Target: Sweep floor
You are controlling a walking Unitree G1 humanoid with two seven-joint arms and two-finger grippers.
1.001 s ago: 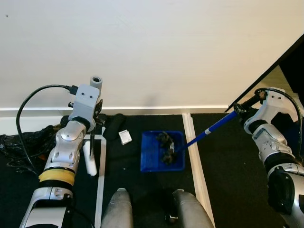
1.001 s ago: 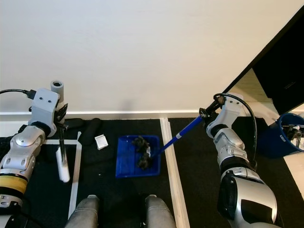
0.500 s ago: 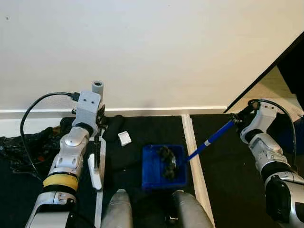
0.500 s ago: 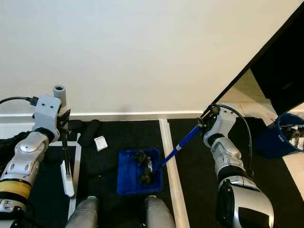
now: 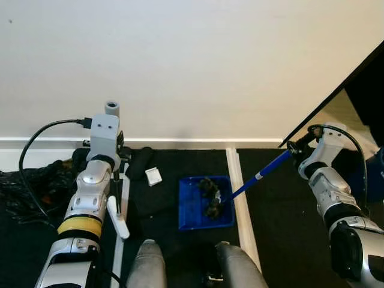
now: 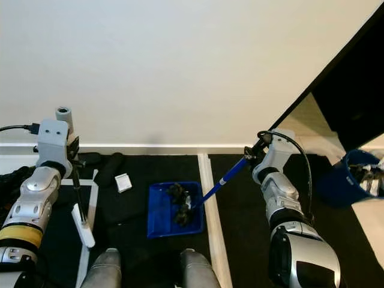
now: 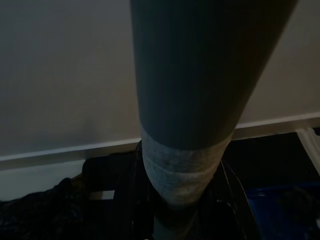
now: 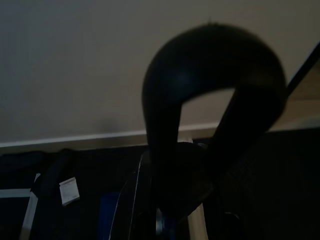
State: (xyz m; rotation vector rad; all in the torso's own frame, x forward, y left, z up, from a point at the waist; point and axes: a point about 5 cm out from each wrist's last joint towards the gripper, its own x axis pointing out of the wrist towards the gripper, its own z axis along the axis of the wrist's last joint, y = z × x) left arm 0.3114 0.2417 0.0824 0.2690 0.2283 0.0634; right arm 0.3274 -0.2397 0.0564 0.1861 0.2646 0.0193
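Note:
A blue dustpan (image 5: 191,207) lies on the black floor mat with dark debris (image 5: 210,193) in it. Its long blue handle (image 5: 258,175) slants up to my right gripper (image 5: 294,146), which is shut on the handle's top end. My left gripper (image 5: 121,157) is shut on a broom stick whose grey top (image 5: 111,108) stands above the wrist. The stick's white lower part (image 5: 118,219) hangs just above the mat, left of the dustpan. In the left wrist view the stick (image 7: 190,100) is dark with a grey band.
A small white card (image 5: 154,176) and a black roll (image 5: 141,162) lie near the white wall. Black cloth (image 5: 24,186) is heaped at the left. White tape lines (image 5: 240,198) cross the mat. A blue bin (image 6: 354,174) stands at the right below a dark panel.
The camera has shifted a little. My right gripper has drawn in toward the dustpan, standing the blue handle steeper. The broom's white lower part has swung slightly; the dustpan still holds the debris.

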